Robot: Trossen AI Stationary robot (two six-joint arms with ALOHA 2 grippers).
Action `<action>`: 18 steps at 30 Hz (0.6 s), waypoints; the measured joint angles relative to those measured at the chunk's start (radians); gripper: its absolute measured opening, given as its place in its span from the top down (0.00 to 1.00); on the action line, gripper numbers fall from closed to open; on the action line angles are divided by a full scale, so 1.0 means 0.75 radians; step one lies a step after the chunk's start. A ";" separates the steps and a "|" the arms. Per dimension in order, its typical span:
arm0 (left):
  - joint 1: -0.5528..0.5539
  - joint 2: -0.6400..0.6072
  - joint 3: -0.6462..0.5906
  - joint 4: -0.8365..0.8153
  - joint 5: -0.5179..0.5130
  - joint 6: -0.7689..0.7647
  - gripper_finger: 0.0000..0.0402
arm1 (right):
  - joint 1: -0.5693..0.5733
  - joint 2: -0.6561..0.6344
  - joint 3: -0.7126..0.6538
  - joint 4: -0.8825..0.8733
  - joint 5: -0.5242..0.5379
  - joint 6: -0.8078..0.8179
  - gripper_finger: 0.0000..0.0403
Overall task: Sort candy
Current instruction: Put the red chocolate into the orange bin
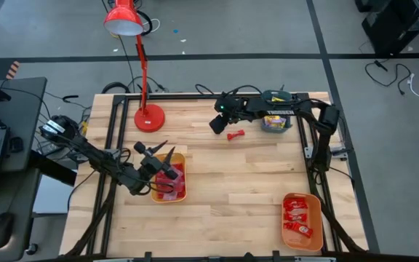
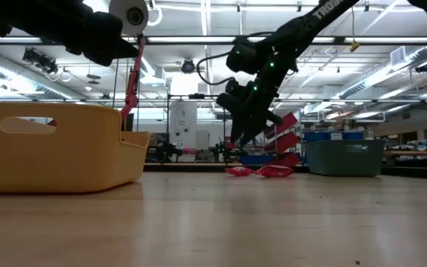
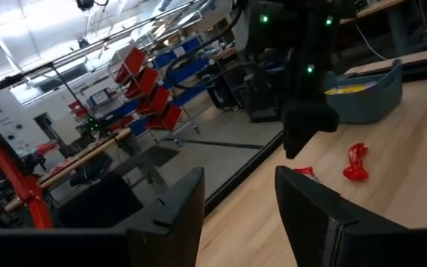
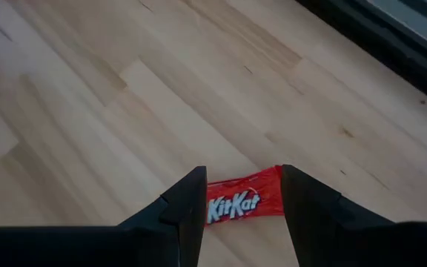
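A red KitKat candy (image 4: 237, 203) lies flat on the wooden table, and a second red candy (image 2: 276, 170) lies close beside it. My right gripper (image 4: 243, 178) hangs open above the KitKat, slanting down, one finger on either side of it and clear of it. In the high view this gripper (image 1: 215, 125) is at the far middle of the table. My left gripper (image 1: 162, 154) is open and empty, pointing level above the far end of a yellow-orange tray (image 1: 181, 191) that holds red candy (image 1: 167, 176).
A teal tray (image 1: 276, 125) with yellow candy stands at the far right, behind the right gripper. An orange tray (image 1: 301, 220) with red candy sits at the near right. A red desk lamp (image 1: 149, 116) stands at the far left. Bare wood lies between the trays.
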 joint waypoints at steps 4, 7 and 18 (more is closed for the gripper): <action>0.000 0.000 0.000 -0.001 -0.001 -0.004 0.58 | -0.006 0.018 0.000 0.012 0.008 -0.005 0.60; 0.000 0.000 0.000 -0.004 0.006 -0.006 0.58 | -0.006 0.044 0.002 0.026 0.042 -0.006 0.60; 0.000 0.000 -0.001 -0.079 0.015 -0.090 0.58 | -0.006 0.116 0.000 0.032 0.079 0.041 0.60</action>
